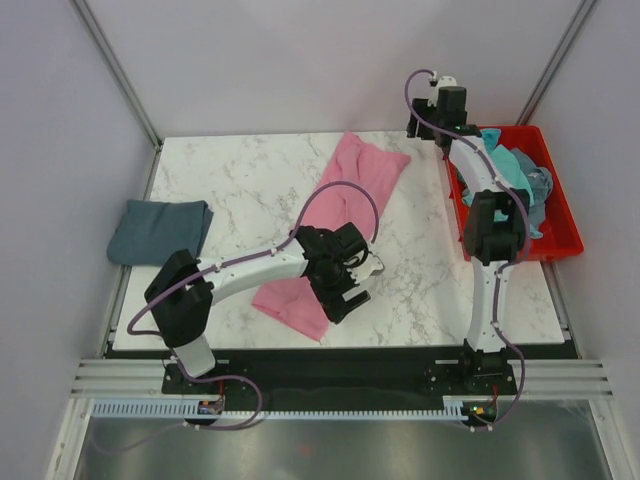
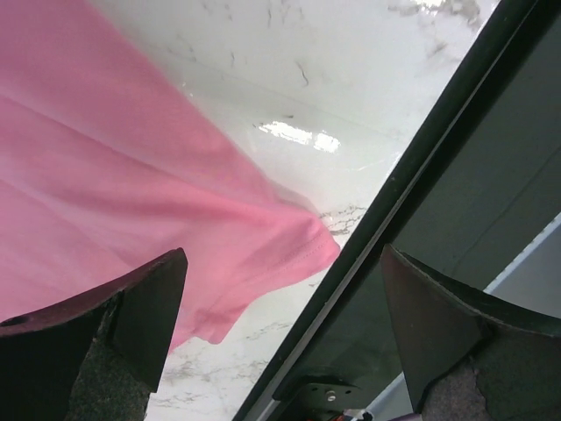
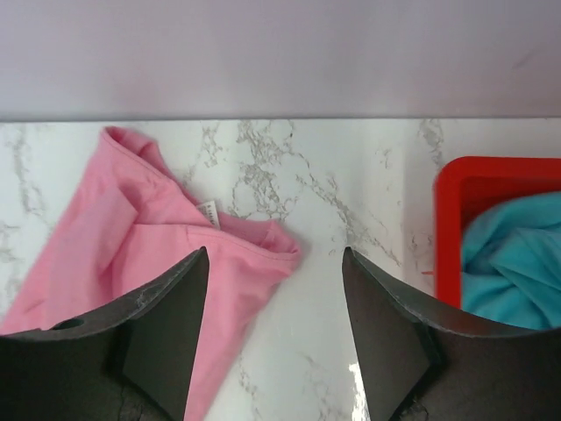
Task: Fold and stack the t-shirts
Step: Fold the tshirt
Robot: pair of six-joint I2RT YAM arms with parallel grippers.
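Note:
A pink t-shirt [image 1: 372, 165] lies as a long, narrow folded strip running diagonally across the marble table, from the far middle to the near edge. My left gripper [image 1: 366, 274] hovers open over its near end. In the left wrist view the pink hem corner [image 2: 289, 241] lies flat between the wide-apart fingers [image 2: 131, 307], free of them. My right gripper [image 1: 422, 128] is open at the far end. The right wrist view shows the pink neck end [image 3: 131, 237] with its white label [image 3: 208, 212], not gripped. A folded slate-blue t-shirt [image 1: 160, 230] lies at the left.
A red crate [image 1: 562, 246] stands at the right edge, holding crumpled turquoise [image 1: 515, 165] and grey-blue cloth; its corner [image 3: 451, 202] shows beside my right gripper [image 3: 276, 342]. The table's dark front rail [image 2: 412, 175] runs just beside my left gripper [image 2: 285, 351].

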